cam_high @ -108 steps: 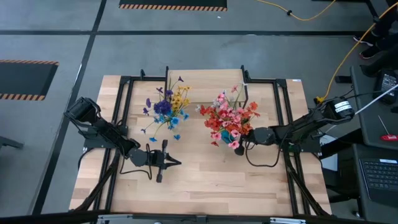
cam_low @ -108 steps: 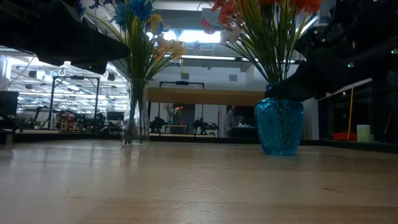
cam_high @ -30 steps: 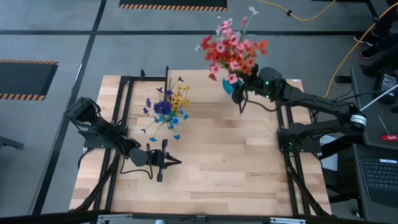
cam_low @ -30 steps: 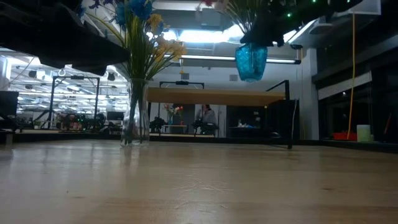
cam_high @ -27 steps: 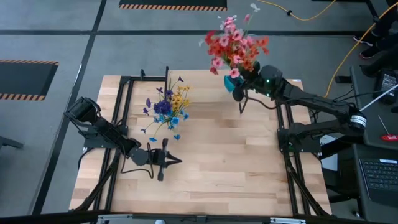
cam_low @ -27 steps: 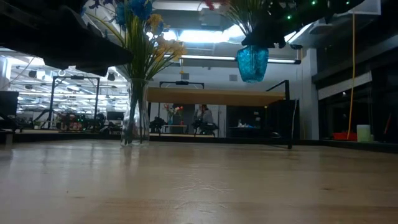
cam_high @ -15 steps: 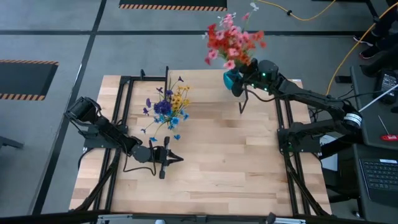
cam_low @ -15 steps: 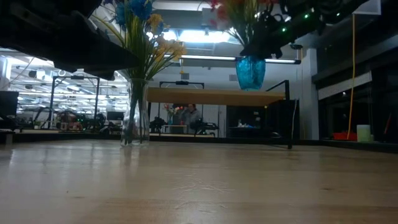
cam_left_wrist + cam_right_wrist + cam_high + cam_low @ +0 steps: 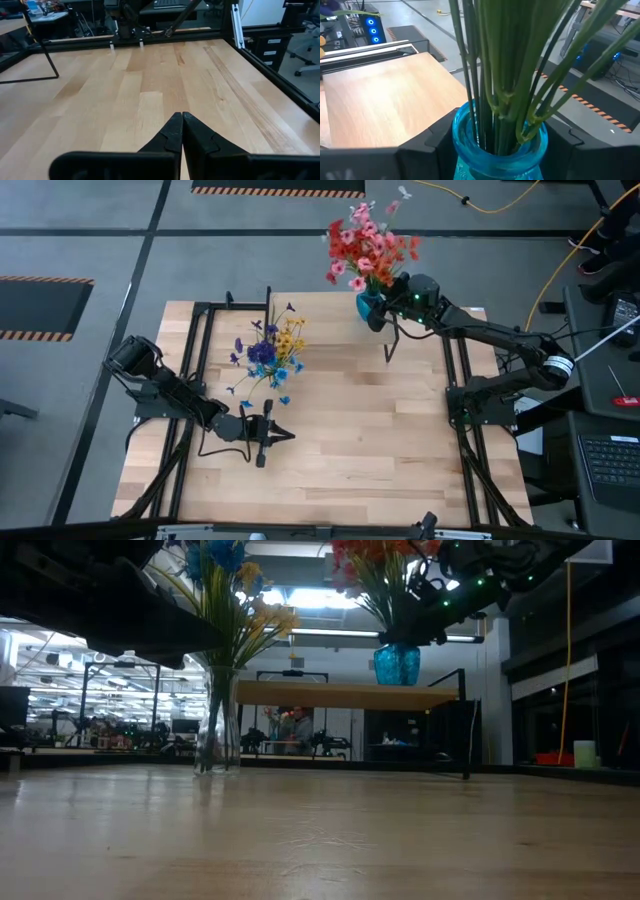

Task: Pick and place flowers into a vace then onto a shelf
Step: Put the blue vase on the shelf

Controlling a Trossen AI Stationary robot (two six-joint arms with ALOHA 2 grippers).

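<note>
A blue glass vase [image 9: 369, 307] holding red and pink flowers [image 9: 368, 248] hangs in my right gripper [image 9: 385, 308] at the table's far edge. In the low view its base [image 9: 397, 678] is right at the shelf's wooden plank [image 9: 330, 695]; touching or not, I cannot tell. A clear glass vase [image 9: 218, 720] with blue, yellow and purple flowers [image 9: 266, 350] stands on its base on the table, left of the middle. My left gripper [image 9: 274, 433] is shut on nothing, low over the table in front of that vase, also in its wrist view [image 9: 181, 122]. My right gripper pinches the blue vase's neck [image 9: 500, 152], just under the rim, between its two fingers [image 9: 427, 142]. The fingers come roughly level from the table's right side. The vase stays upright and clear of the tabletop, with the green stems [image 9: 505, 70] rising out of its mouth.
Black frame rails [image 9: 195, 370] run along the table's left and right sides [image 9: 462, 380]. The shelf's thin black leg [image 9: 466, 725] stands at the far right. The wide wooden tabletop [image 9: 350, 430] lies bare in front. A person [image 9: 297, 728] is in the room behind.
My right gripper has carried the blue vase toward the table's far edge and a little left, and has risen, then sunk a little toward the shelf plank. The vase has stayed upright with its flowers.
</note>
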